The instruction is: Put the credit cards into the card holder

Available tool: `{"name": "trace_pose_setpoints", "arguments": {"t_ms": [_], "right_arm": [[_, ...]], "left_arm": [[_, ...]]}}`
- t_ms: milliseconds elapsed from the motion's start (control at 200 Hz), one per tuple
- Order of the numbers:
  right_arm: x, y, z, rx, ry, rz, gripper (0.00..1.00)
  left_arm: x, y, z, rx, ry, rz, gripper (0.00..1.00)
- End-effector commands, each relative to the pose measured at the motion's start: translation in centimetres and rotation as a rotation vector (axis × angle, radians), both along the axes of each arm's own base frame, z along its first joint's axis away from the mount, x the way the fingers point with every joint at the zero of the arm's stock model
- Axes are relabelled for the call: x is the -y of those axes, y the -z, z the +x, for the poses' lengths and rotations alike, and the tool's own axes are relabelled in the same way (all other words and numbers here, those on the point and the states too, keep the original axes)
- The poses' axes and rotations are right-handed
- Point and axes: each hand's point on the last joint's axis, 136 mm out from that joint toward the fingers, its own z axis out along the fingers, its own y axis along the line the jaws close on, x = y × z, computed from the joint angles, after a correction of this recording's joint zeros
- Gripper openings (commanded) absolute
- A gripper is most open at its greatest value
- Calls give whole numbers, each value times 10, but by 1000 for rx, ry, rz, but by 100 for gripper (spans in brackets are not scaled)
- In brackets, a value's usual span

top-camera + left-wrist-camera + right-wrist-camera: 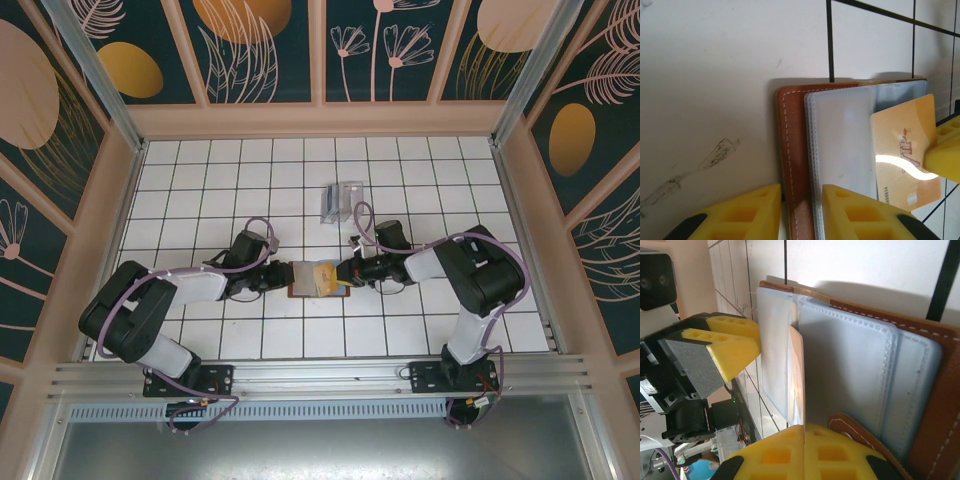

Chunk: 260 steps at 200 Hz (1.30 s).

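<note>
Down on the left of the top view, the left gripper (280, 278) reaches in low from the left and meets the left edge of the card holder (792, 150). In the left wrist view its yellow fingers (752, 210) stand a little apart, one just outside the stitched brown cover and the other over the stack of clear plastic sleeves (840, 135). The cover's edge runs between them. Whether they are actually clamping that edge or only bracketing it cannot be told.

The card holder lies opened out on the white tiled table (200, 180), near the middle and a little toward the arms' side. It sits squarely between the two grippers, with its reddish-brown leather below and its sleeves fanned on top.

Over the holder's right part sits a gold credit card (902, 145) with curly script and a bright glare stripe. Its left edge comes right up to the edge of the top sleeve. The right wrist view shows the card edge-on, standing tilted among the sleeves. Whether its leading edge is inside a pocket or only resting against one is unclear.

Behind the holder, toward the back wall and well apart from it, stands a clear plastic box (342, 200).

On the right, the right gripper (804, 435) comes in from the right with its yellow fingers pressed together on the near end of the card, pinching it. A curled brown leather tab of the holder lies against one of those fingers.
</note>
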Motion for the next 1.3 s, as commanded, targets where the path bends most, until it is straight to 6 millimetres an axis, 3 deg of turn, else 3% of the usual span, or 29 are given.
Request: {"name": "trace_pose_setpoints", "arguments": {"t_ms": [0,335,726,981,1171,1296], "right_arm": [[-3,10,2,-11,20,-22,0],[-11,7,20,65,116,-34,0],[-25,1,11,121,174,-11,0],[-45,-1,0,108,129,-17,0],[-52,1,-2,98,138,-41,11],[-46,6,1,123,133,-109,15]], "left_arm": [[-1,5,-2,-5,3,6,26],[-3,8,-5,-8,4,9,16],[-3,9,-8,-17,12,11,14],[-4,9,-8,-10,7,13,14],[-4,10,-10,-15,14,7,10],[-8,10,-10,1,0,19,11]]}}
